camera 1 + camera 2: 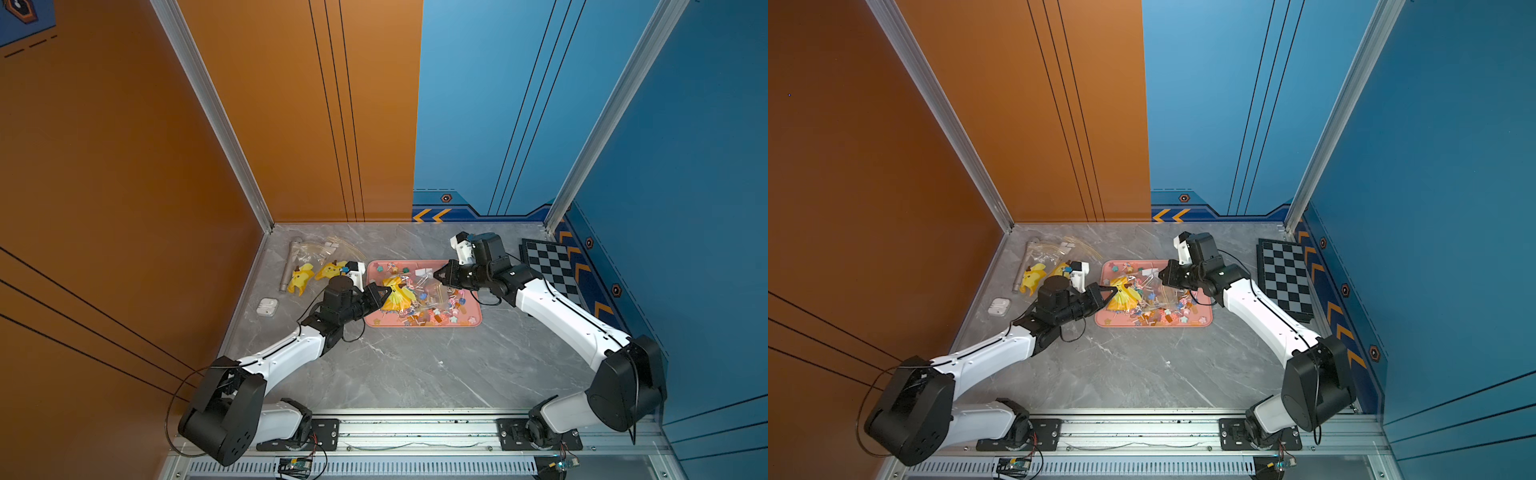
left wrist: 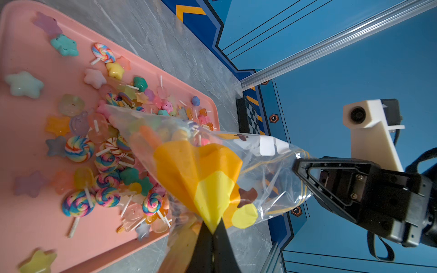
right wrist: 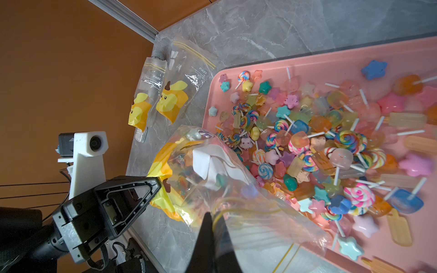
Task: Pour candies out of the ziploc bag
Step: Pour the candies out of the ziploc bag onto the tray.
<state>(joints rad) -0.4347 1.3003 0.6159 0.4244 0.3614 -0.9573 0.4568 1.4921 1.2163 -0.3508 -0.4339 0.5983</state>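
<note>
The ziploc bag point(image 1: 409, 291) point(image 1: 1142, 291), clear with a yellow-orange print, hangs stretched between both grippers just above the pink tray point(image 1: 469, 322). My left gripper point(image 1: 384, 293) point(image 2: 212, 232) is shut on the bag's yellow printed corner point(image 2: 201, 170). The right gripper point(image 1: 436, 276) point(image 3: 211, 216) is shut on the clear edge beside the yellow zip line point(image 3: 208, 179). The candies point(image 1: 432, 309) point(image 2: 104, 163) point(image 3: 319, 146), stars and swirl lollipops on white sticks, lie heaped on the tray. A few show through the bag's plastic.
Two empty printed bags point(image 1: 301, 280) point(image 1: 330, 270) and a silver tube point(image 1: 289, 266) lie at the back left. A white earbud case point(image 1: 267, 307) sits nearer the left wall. A folded chessboard point(image 1: 555, 270) lies along the right wall.
</note>
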